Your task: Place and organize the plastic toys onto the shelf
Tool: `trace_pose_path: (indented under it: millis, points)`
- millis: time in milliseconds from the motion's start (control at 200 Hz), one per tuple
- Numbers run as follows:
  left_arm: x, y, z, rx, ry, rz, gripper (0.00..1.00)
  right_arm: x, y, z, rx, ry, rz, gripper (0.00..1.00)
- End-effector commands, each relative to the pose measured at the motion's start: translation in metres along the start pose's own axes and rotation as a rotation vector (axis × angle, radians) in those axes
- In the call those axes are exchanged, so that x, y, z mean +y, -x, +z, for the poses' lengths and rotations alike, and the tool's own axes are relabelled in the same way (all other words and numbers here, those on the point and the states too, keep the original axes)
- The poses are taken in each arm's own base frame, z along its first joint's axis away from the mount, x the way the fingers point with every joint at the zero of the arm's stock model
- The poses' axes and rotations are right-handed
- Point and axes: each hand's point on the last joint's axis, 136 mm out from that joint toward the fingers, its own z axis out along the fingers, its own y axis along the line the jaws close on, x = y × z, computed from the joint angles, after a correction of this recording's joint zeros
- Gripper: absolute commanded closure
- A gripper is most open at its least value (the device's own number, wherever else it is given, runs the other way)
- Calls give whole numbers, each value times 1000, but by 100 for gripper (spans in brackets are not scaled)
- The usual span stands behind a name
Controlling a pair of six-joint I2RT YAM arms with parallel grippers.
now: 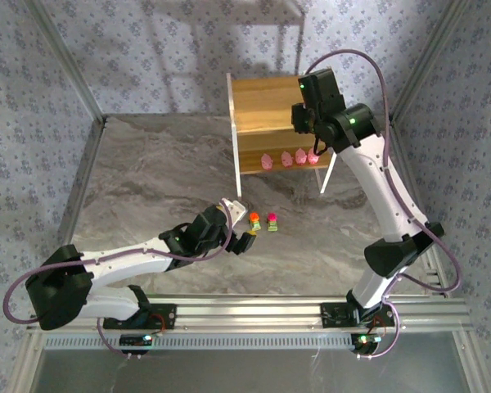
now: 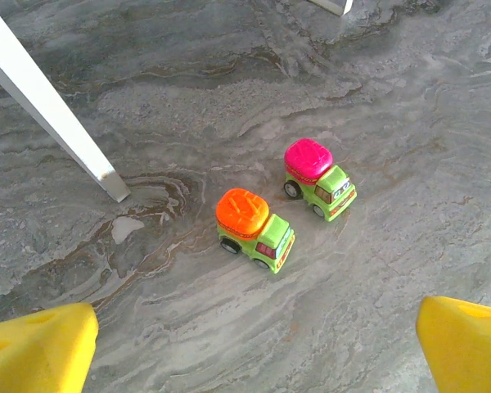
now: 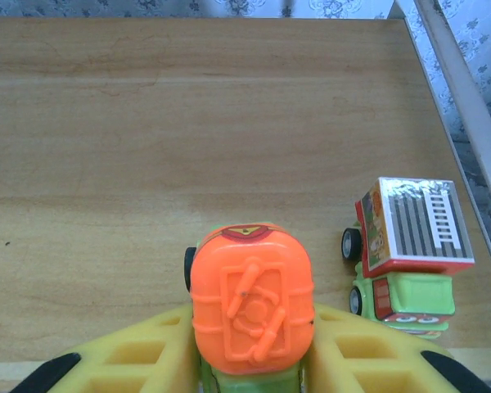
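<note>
My right gripper is shut on an orange-topped toy car with a green base, low over the shelf's wooden top tier. Just to its right a red-and-green truck toy stands on that tier. From above, the right gripper hangs over the shelf, and several pink blobs sit in a row on the lower tier. My left gripper is open and empty, just short of an orange-topped car and a magenta-topped car on the table.
A white shelf leg stands left of the two cars on the grey marble table. The shelf's white side panel faces the left arm. Metal frame posts and patterned walls bound the table.
</note>
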Motion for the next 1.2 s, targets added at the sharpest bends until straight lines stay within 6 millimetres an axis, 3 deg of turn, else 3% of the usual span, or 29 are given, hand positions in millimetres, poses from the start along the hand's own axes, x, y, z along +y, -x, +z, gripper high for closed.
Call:
trace_pose_path:
  millis: [0, 1194]
  points:
    - [-4, 22, -5, -49, -7, 11, 0, -2, 4, -2, 7, 8, -23, 66]
    - [-2, 22, -7, -54, 5, 13, 0, -2, -5, 23, 59, 8, -27, 64]
